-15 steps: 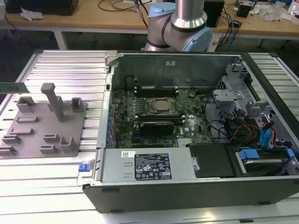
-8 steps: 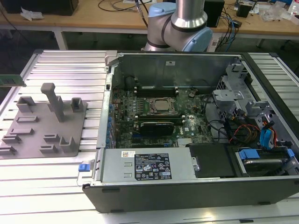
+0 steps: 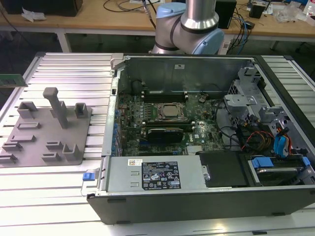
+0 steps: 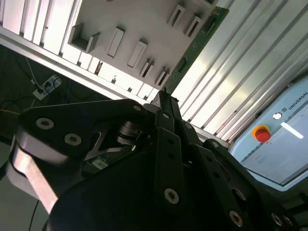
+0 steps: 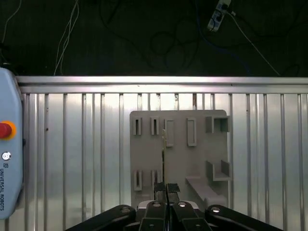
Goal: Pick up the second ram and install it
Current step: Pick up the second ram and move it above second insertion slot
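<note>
In both wrist views my gripper hangs high over the grey fixture plate, its dark fingers shut together. The second ram, a narrow green board, sticks out from between the fingertips. In the first wrist view the ram is edge-on, a thin line running from the fingertips across the plate. In the exterior view the fixture plate lies left of the open computer case. The black memory slots sit beside the CPU on the motherboard.
A tall grey post and low holders stand on the plate. A narrow green strip lies at the exterior view's far left edge. The pendant with its red button rests on the ribbed table. The arm's base stands behind the case.
</note>
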